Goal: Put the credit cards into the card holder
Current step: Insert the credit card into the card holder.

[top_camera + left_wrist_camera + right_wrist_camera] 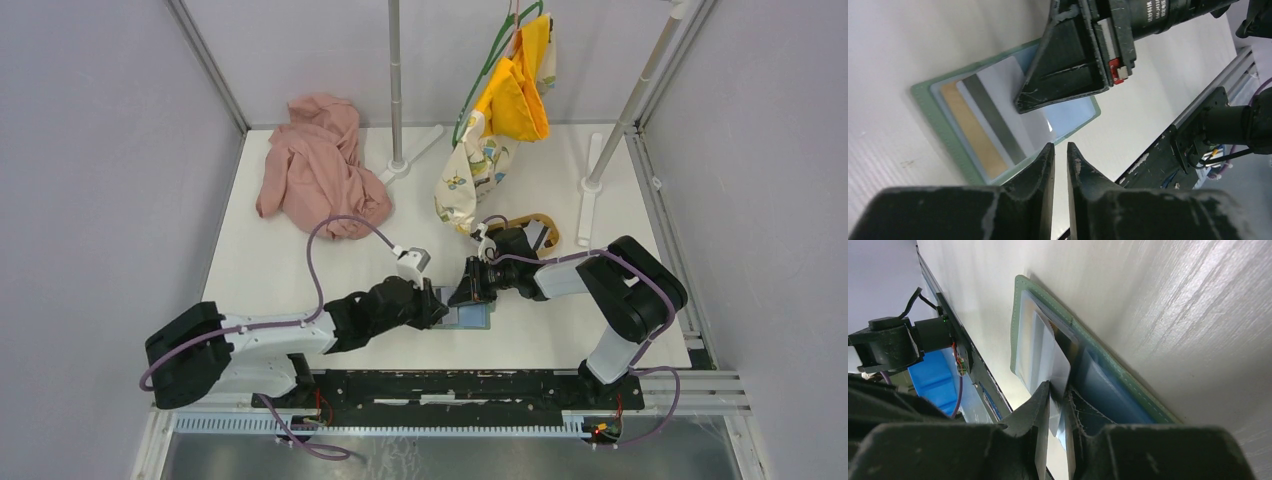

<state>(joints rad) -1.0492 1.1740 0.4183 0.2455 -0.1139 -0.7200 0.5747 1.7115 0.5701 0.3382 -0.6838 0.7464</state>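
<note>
The white card [1055,365] lies over the open green card holder [937,120], its near edge pinched in the narrowly parted right jaws. Slide it flat and straight into the pocket. The left jaws, barely parted and empty, hover beside the holder above the table [893,40] and could steady it.

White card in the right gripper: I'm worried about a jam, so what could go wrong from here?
1. The right gripper pinches the white card by one end, slanted against the open sage-green folding wallet; it may bend or skid across instead of sliding in.
2. The wallet lies loose on the white table; a push could slide it, since the left gripper beside it seems not to clamp it.
3. The two grippers stand close and could bump.
</note>
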